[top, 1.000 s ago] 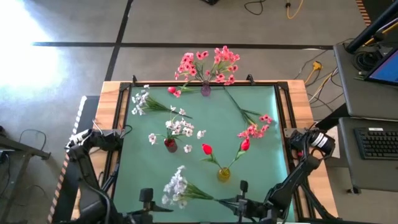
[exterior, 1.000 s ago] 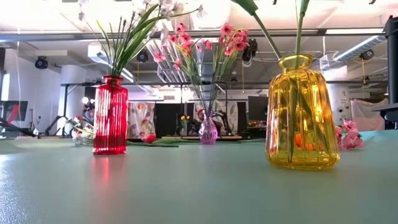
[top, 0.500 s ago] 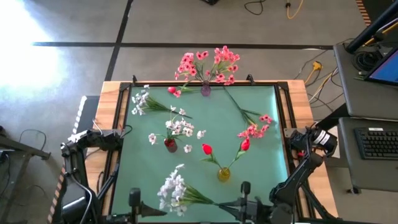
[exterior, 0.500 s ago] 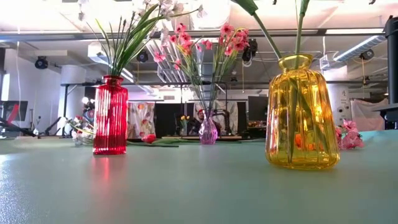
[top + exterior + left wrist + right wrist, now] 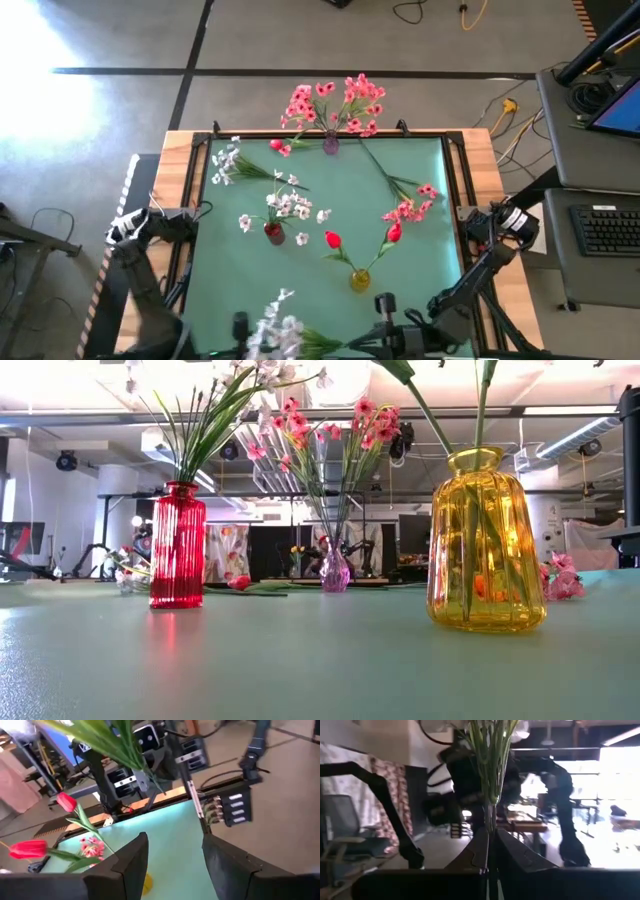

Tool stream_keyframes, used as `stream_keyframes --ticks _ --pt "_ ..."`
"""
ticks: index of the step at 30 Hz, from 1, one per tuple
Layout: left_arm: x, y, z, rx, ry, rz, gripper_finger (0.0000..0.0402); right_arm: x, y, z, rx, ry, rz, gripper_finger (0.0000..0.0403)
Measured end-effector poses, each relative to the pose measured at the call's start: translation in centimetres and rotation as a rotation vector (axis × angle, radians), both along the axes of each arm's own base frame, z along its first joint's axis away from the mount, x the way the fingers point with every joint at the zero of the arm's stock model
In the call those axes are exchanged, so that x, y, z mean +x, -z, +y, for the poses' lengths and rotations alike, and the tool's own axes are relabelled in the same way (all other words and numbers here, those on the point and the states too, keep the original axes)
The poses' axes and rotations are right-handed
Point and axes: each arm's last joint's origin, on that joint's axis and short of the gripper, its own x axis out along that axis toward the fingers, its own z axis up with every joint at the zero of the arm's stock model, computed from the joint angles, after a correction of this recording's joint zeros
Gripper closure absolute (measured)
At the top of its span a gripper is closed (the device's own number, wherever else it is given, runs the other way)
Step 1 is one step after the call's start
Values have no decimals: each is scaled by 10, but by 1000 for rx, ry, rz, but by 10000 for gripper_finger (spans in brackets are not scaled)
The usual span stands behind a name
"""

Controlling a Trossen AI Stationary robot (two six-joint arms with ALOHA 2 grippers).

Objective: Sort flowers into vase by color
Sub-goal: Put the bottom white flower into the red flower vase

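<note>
My right gripper [image 5: 489, 854] is shut on a white flower spray [image 5: 272, 328] near the table's near edge; its green stems [image 5: 491, 765] rise past the fingers. My left gripper [image 5: 172, 857] stands open beside the blossoms, near the front left [image 5: 245, 330], with nothing between its fingers. The spray's leaves [image 5: 107, 740] pass above it. A red vase [image 5: 274, 233] holds white flowers, a purple vase [image 5: 331, 146] pink ones, a yellow vase [image 5: 359, 281] red buds. A white spray [image 5: 228, 160] and a pink spray [image 5: 410, 207] lie flat on the mat. My right gripper pinches the white spray's stem [image 5: 490, 822] near its lower end between its two fingers. The fingers come from the table's right and slant a little upward, along the stem. The spray stretches toward the table's left, with its blossoms [image 5: 268, 325] held above the mat.
The green mat [image 5: 430, 260] has a raised dark frame and wooden borders [image 5: 480, 150]. In the low view the red vase [image 5: 178, 545], purple vase [image 5: 334, 572] and yellow vase [image 5: 487, 540] stand upright. A desk with a keyboard [image 5: 610, 230] is at the right.
My right gripper has risen and tipped its fingers upward, staying shut on the stem. The white spray has lifted off the mat and its blossoms have swung toward the near edge. My left gripper has rolled, shifting toward the left edge and back.
</note>
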Motion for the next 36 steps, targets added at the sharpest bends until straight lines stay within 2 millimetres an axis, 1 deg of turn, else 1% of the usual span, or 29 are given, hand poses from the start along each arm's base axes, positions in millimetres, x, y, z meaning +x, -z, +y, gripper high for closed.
stream_keyframes --ticks 3,6,10,13,16,21,28,32,36 --pt "25 15 5 -67 37 -41 228 10 0 -7 2 -56 -23 390" --pt "45 23 15 -131 29 -136 228 14 -2 -10 -4 -115 -56 390" --pt "60 27 28 -159 7 -283 228 13 -3 -9 -19 -134 -74 390" --pt "65 24 38 -211 86 -416 228 13 -3 -9 -42 -128 -77 390" --pt "69 25 46 -228 121 -496 228 16 -2 -11 -45 -118 -77 390" --pt "78 27 54 -225 186 -520 228 22 -2 -17 -48 -97 -73 390" --pt "80 26 56 -195 175 -525 233 26 -1 -21 -68 -76 -68 390" --pt "80 26 56 -193 164 -523 257 28 -1 -23 -70 -51 -57 390" --pt "81 27 58 -195 115 -515 312 30 1 -25 -78 -33 -39 389"
